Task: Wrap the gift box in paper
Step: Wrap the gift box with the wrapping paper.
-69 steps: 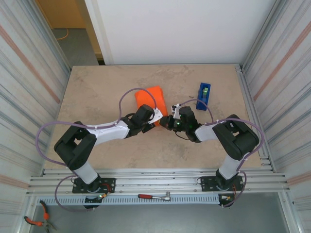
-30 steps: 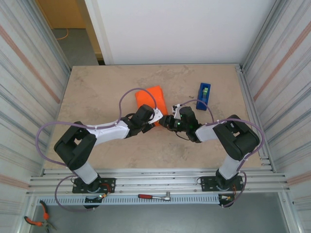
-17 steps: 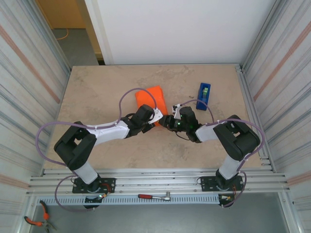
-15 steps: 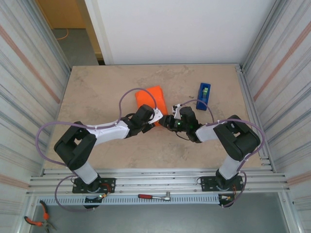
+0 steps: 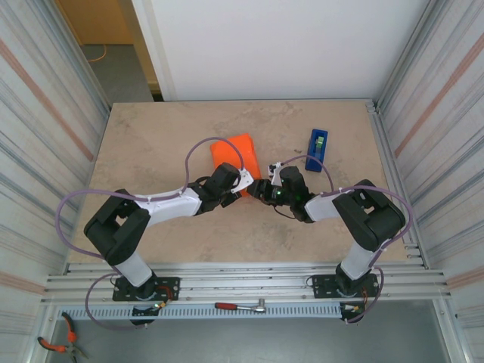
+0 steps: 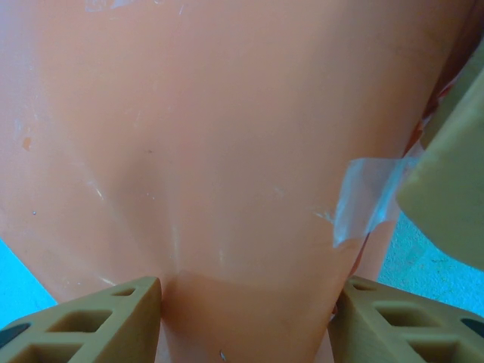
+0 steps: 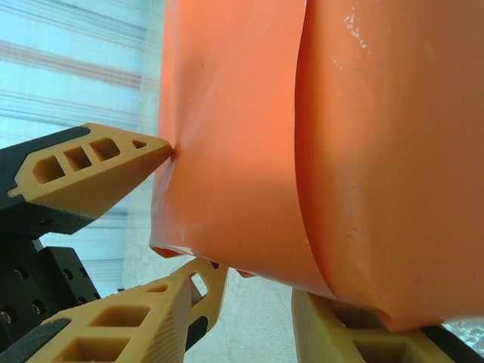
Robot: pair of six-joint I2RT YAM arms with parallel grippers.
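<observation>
Overhead view, nearest items first. A ratchet wrench [image 5: 240,306] lies on the metal rail in front of the arm bases. Red-handled pliers [image 5: 55,345] lie at the frame's 7 o'clock corner. Both arms reach inward over the beige table [image 5: 151,144] and meet near its centre. The left gripper [image 5: 243,187] and the right gripper [image 5: 259,189] face each other, just beside one another, at the near end of the paper [image 5: 233,153].

Left gripper: in its wrist view I see the two tan fingers [image 6: 98,321] standing apart at 7 and 5 o'clock. The orange paper fills the gap between them and touches both inner faces. I read this as a clamp on the paper-covered bundle. A strip of clear tape [image 6: 363,200] sticks out from the paper at 3 o'clock.

Right gripper: in its wrist view the fingers [image 7: 151,318] stand apart at 7 and 5 o'clock, with bare table between them. The paper's lower fold lies on the 5 o'clock finger, and the fingers do not close on it. A finger of the left gripper touches the paper at 9 o'clock.

The paper forms an orange bundle lying on the table, running from the grippers toward 12 o'clock. The gift box is hidden under it. A blue tape dispenser [image 5: 318,144] stands well apart, at 3 o'clock of the bundle.
</observation>
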